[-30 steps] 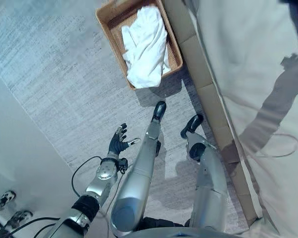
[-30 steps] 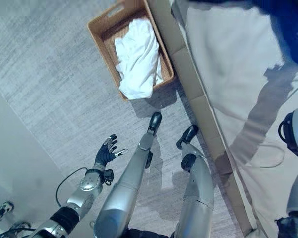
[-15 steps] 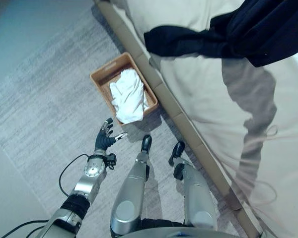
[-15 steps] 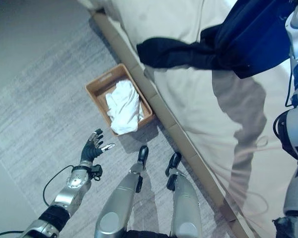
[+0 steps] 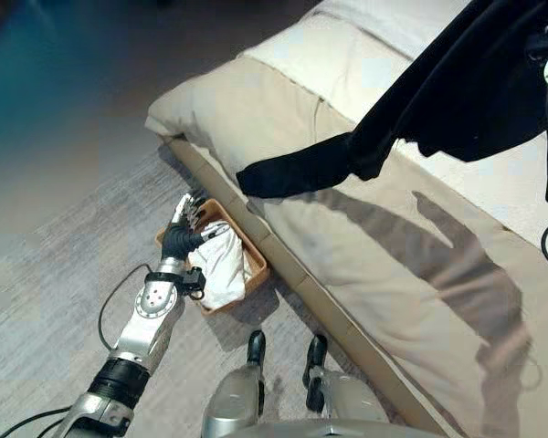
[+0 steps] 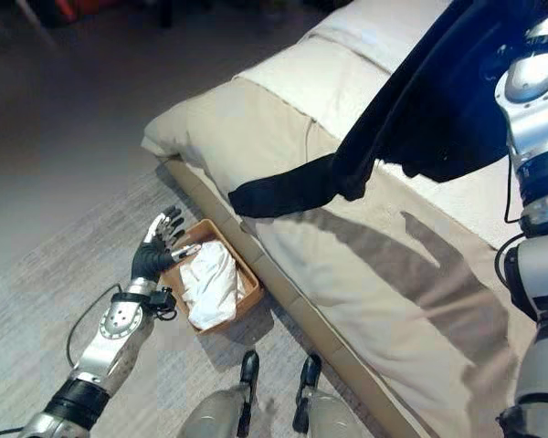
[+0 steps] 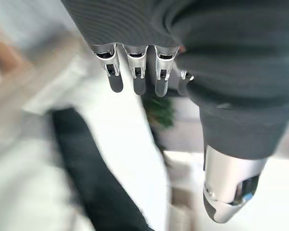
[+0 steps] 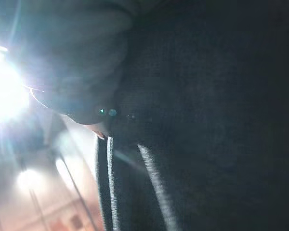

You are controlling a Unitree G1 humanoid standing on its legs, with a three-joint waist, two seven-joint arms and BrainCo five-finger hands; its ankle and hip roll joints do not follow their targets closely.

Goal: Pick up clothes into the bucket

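Grey carpet (image 5: 55, 301), beige bed (image 5: 411, 265). Basket (image 6: 248, 285) with white cloth (image 6: 208, 283) beside bed. Left hand (image 5: 178, 239) spread open, empty, over basket. Dark garment (image 5: 466, 91) hangs above bed; right hand's fingers can't tell.

Head views unevenly lit, hard shadow on bed (image 5: 420, 274); left wrist background blurred; right wrist dim, glare.

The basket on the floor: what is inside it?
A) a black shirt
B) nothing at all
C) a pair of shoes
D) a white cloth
D, because the brown basket beside the bed holds a crumpled white cloth, while the dark garment hangs up in the air over the bed.
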